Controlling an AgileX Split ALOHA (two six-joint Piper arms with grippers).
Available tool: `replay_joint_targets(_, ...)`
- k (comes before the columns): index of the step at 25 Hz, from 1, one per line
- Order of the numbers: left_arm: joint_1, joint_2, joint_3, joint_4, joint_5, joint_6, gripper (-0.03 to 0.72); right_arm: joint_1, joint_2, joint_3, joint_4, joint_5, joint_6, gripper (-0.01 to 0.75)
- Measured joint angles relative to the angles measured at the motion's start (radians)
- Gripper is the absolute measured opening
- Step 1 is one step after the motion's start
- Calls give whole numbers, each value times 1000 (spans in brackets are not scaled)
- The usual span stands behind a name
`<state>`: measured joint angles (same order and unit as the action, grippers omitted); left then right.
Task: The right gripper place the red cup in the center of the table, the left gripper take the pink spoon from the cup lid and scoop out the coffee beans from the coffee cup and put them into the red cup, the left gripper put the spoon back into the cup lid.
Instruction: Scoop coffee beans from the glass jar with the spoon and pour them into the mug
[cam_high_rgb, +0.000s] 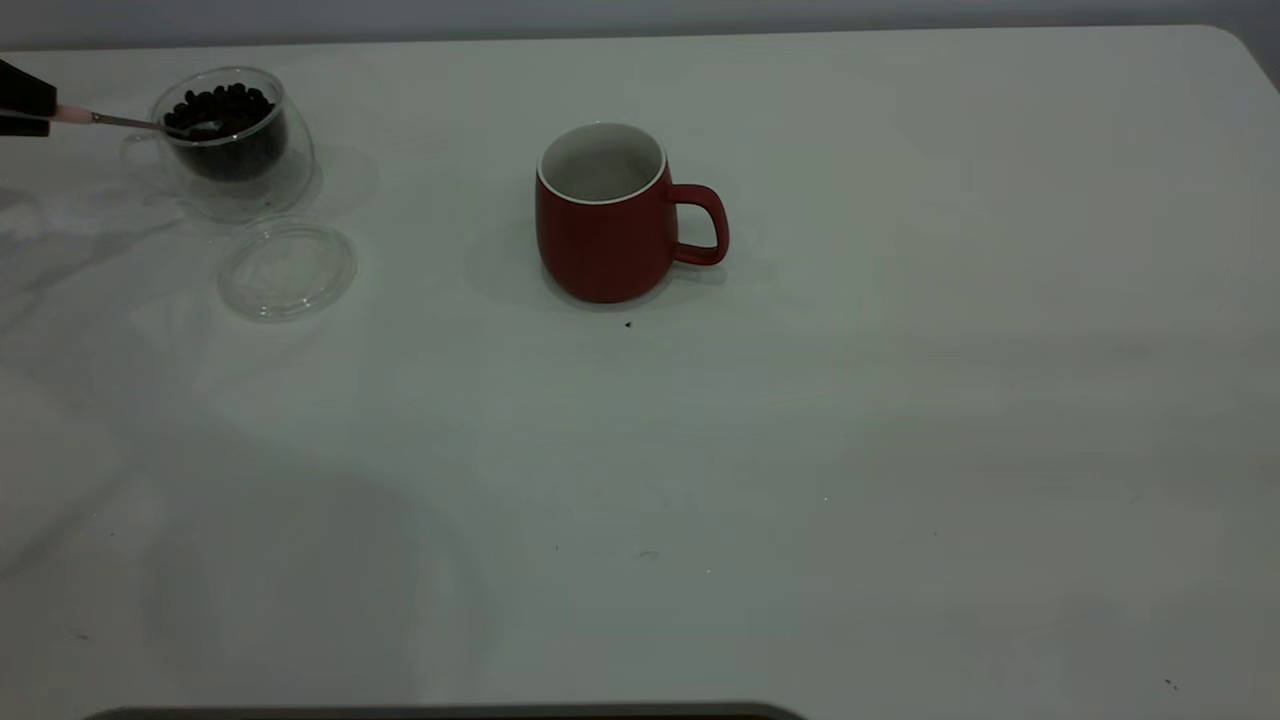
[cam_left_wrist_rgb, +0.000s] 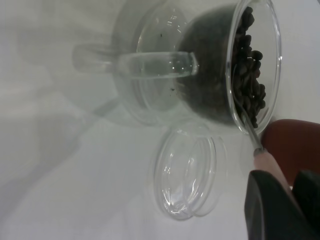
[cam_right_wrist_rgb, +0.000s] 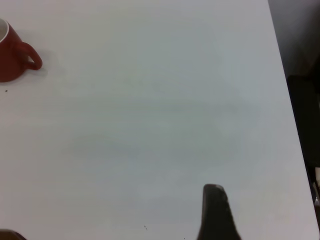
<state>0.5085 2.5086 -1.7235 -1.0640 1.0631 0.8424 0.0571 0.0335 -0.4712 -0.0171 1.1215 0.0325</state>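
Pink spoon (cam_high_rgb: 110, 120), light and slippery, pinched by its handle in my left fingers (cam_left_wrist_rgb: 280, 200); its bowl digs into loose beans (cam_high_rgb: 220, 108) inside the fragile glass cup (cam_high_rgb: 235, 140).

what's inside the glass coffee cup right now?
The coffee cup holds a heap of coffee beans. The pink spoon, held by the left gripper, has its bowl resting on the heap. Whether it has scooped any beans cannot be seen.

Left pincer (cam_high_rgb: 25, 98) clamped; right pincer (cam_right_wrist_rgb: 216, 212) idle.
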Motion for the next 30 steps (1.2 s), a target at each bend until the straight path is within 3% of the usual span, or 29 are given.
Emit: replay_joint_targets(30,61,3,0,-85,96,37,119,0,0,0,0,0,0,535)
